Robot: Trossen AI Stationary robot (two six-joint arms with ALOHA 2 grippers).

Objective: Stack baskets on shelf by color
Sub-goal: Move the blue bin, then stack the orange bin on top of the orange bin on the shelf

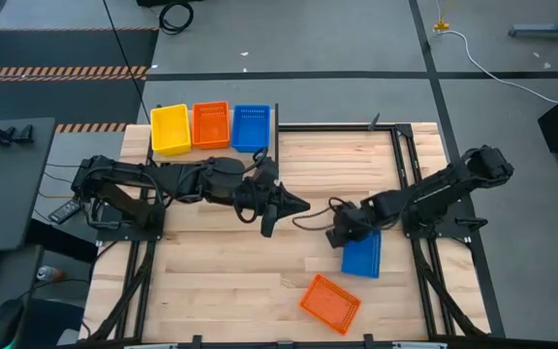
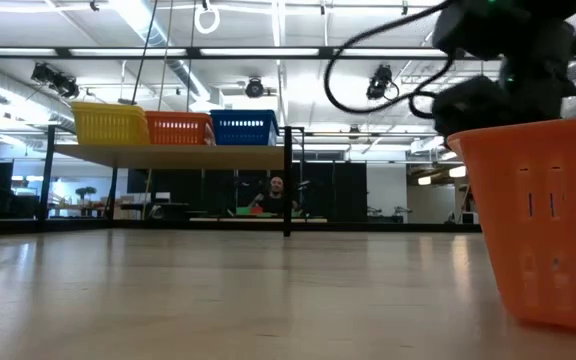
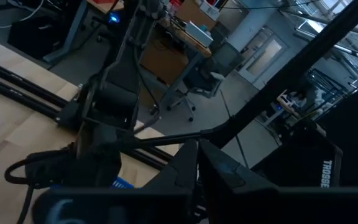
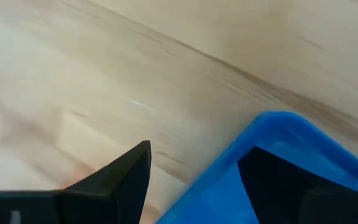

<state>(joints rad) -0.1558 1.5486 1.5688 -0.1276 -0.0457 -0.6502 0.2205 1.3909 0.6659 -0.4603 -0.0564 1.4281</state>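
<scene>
Going for the loose blue basket (image 1: 362, 256) beside the orange basket (image 1: 329, 302): right gripper (image 4: 194, 177) spread, straddling its rim. Needing a pinch, then lifting to the shelf (image 2: 168, 155). Left gripper (image 1: 298, 205) clenched, empty.

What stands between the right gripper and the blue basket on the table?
Nothing visible. The right gripper is already at the blue basket, with its open fingers straddling the basket's near wall, one outside and one inside. The left gripper is shut and waits mid-table, off to the side.
</scene>
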